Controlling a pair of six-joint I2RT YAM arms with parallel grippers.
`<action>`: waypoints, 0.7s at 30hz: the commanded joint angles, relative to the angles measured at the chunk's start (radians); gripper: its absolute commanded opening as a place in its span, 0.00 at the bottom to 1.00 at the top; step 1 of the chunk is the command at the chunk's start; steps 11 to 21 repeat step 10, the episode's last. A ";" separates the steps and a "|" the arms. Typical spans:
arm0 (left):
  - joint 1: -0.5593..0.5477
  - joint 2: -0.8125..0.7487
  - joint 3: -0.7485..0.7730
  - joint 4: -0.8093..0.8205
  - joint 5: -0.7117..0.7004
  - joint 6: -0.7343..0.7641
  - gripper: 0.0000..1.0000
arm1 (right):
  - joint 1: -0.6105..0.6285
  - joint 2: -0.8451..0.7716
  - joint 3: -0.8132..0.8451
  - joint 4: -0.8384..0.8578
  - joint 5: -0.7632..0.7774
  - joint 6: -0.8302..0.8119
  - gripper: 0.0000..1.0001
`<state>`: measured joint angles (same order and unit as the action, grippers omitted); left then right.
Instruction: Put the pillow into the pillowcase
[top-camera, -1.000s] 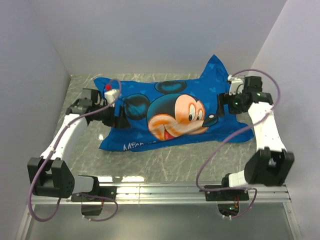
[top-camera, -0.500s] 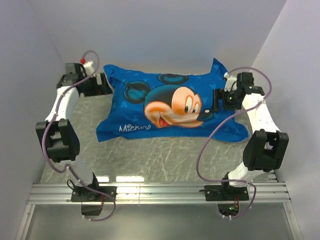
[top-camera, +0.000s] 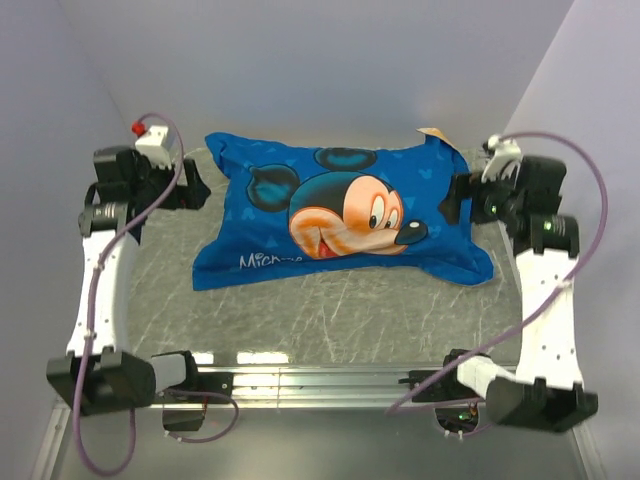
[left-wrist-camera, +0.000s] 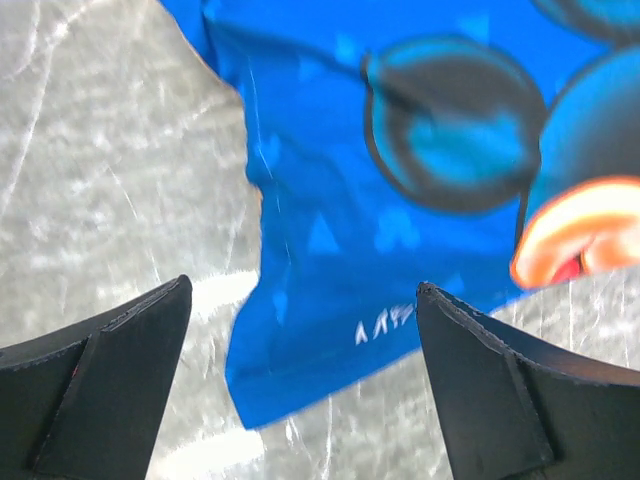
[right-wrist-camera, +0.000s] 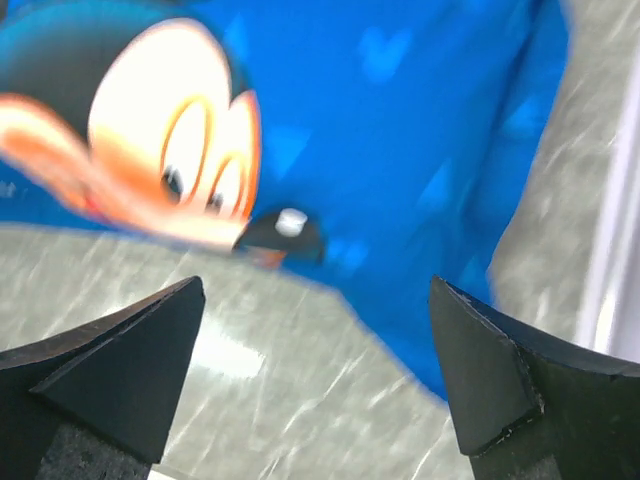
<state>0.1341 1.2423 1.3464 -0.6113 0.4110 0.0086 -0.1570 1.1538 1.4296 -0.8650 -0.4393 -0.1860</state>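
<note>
Marble table (top-camera: 330, 310) | pillowcase (top-camera: 340, 215) between left tool (top-camera: 198, 189) and right tool (top-camera: 451, 200), touching neither

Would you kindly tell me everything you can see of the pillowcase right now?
The pillowcase lies blue face up on the grey marbled table, long side left to right. Thin-looking fabric, puffed full, it bears a big cartoon mouse face and white lettering near its front left edge. An orange sliver shows at its far right corner. The left claw and right claw, both open, flank its ends, gripping nothing.
</note>
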 joint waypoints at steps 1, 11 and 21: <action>-0.011 -0.079 -0.120 0.022 -0.003 0.044 0.99 | 0.005 -0.084 -0.208 -0.006 -0.070 0.039 1.00; -0.128 -0.191 -0.359 0.114 -0.216 0.070 1.00 | 0.080 -0.200 -0.434 0.098 -0.019 0.079 1.00; -0.128 -0.191 -0.359 0.114 -0.216 0.070 1.00 | 0.080 -0.200 -0.434 0.098 -0.019 0.079 1.00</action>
